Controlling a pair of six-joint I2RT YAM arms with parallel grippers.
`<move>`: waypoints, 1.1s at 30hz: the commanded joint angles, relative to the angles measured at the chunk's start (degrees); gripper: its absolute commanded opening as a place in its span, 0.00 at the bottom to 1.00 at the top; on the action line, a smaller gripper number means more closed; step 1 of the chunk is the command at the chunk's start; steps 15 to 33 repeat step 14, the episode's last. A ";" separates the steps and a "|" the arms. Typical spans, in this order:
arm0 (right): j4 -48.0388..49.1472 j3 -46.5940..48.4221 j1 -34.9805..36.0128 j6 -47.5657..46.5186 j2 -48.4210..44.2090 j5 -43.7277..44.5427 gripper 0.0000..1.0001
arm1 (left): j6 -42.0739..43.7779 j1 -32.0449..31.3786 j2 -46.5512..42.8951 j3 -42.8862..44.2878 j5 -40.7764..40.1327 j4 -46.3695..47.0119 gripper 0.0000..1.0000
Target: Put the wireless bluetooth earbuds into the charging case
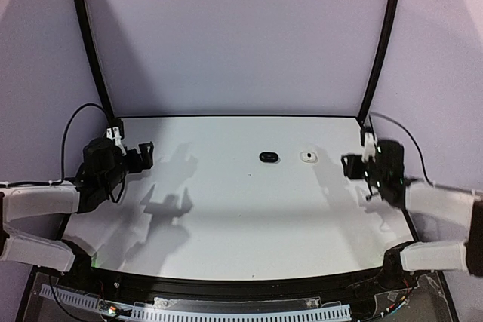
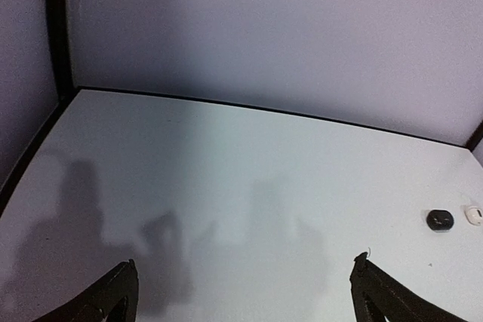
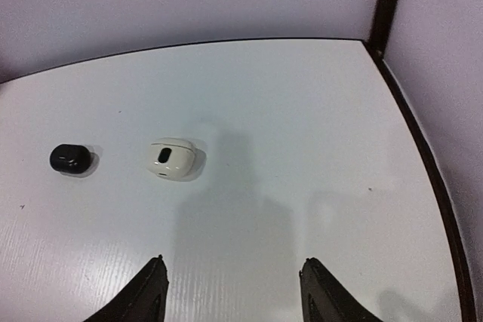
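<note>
black case point(image 1: 269, 157) and white case point(image 1: 308, 157) far-centre on worktop point(image 1: 226, 224), black on left; no loose earbuds visible. reckon they're tiny, light, slick, so pinch gently across body. left jaws, right jaws both spread, empty

The surface point(image 1: 249, 224) lies bare across its near half and its whole left side, so a sweep from either near corner toward the middle meets nothing. Only two small things stand on it, toward the far edge and right of centre: a black case point(image 1: 269, 157) and, near it on the right, a white case point(image 1: 308, 157) (a clear gap of bare surface shows between them). The left jaws hang wide apart over the left edge and the right jaws stand parted over the right edge, nothing between either pair. Walls close the far, left and right edges, and black posts point(image 1: 90, 43) rise at both far corners.
</note>
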 commanded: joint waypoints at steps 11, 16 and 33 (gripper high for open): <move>10.44 -17.14 -0.54 -2.18 -24.82 13.71 0.67 | 11.71 7.95 -1.16 -4.84 -5.84 10.27 0.97; 11.00 -18.39 -0.52 -1.45 -26.76 15.11 0.67 | 10.88 8.09 -1.03 -4.84 -8.10 10.22 0.98; 11.00 -18.39 -0.52 -1.45 -26.76 15.11 0.67 | 10.88 8.09 -1.03 -4.84 -8.10 10.22 0.98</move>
